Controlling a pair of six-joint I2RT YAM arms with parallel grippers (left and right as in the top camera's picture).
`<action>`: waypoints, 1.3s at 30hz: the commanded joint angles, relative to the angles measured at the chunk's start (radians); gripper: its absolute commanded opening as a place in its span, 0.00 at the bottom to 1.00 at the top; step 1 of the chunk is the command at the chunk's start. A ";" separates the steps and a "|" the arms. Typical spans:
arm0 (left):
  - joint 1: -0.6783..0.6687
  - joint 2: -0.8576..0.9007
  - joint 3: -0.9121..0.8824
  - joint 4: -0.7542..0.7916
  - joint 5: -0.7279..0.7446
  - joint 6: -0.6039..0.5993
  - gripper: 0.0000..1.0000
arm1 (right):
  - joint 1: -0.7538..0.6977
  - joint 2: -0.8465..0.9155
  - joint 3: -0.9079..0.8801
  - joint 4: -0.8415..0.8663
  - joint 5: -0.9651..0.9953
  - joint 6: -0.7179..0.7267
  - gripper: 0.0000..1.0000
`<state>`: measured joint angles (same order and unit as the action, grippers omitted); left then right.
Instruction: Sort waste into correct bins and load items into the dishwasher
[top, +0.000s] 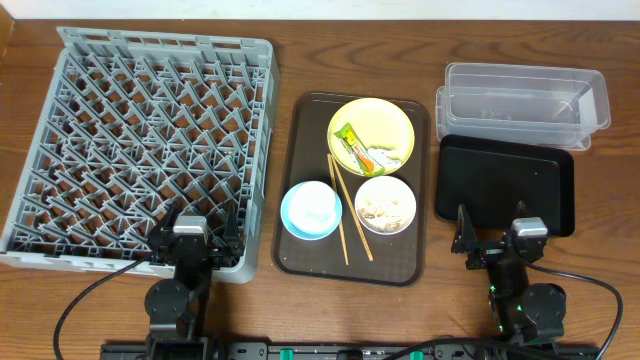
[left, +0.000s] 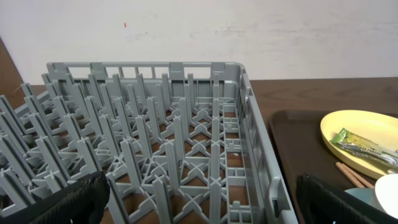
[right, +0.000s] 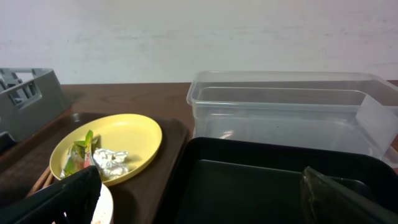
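The grey dish rack (top: 140, 140) fills the left of the table and the left wrist view (left: 155, 143). On the brown serving tray (top: 300, 250) sit a yellow plate (top: 395, 118) holding a green-and-orange wrapper (top: 352, 140) and a crumpled white scrap (top: 385, 157), a light-blue bowl (top: 311, 210), a cream-white bowl (top: 400, 222) with beige crumbs (top: 383, 208), and wooden chopsticks (top: 345, 210). The clear tub (top: 525, 105) and black tray (top: 505, 185) lie at the right. My left gripper (top: 197, 238) is open over the rack's front edge. My right gripper (top: 495, 240) is open at the black tray's front edge.
The brown wooden table (top: 600, 270) runs to a pale wall (left: 249, 31) behind. The right wrist view shows the plate (right: 134, 134), the tub (right: 286, 112) and the black tray (right: 249, 180) ahead of the fingers.
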<state>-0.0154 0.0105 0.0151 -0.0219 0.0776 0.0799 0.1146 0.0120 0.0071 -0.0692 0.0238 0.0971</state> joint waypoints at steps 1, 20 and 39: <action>-0.004 -0.005 -0.011 -0.041 0.011 0.013 0.97 | 0.010 -0.003 -0.002 -0.002 0.013 -0.008 0.99; -0.004 -0.005 -0.011 -0.041 0.011 0.013 0.97 | 0.010 -0.003 -0.002 -0.002 0.021 -0.009 0.99; -0.003 0.020 -0.011 -0.041 0.008 0.013 0.97 | 0.010 0.003 0.021 0.011 0.025 0.100 0.99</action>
<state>-0.0154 0.0189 0.0151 -0.0219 0.0750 0.0799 0.1146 0.0120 0.0074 -0.0624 0.0277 0.1501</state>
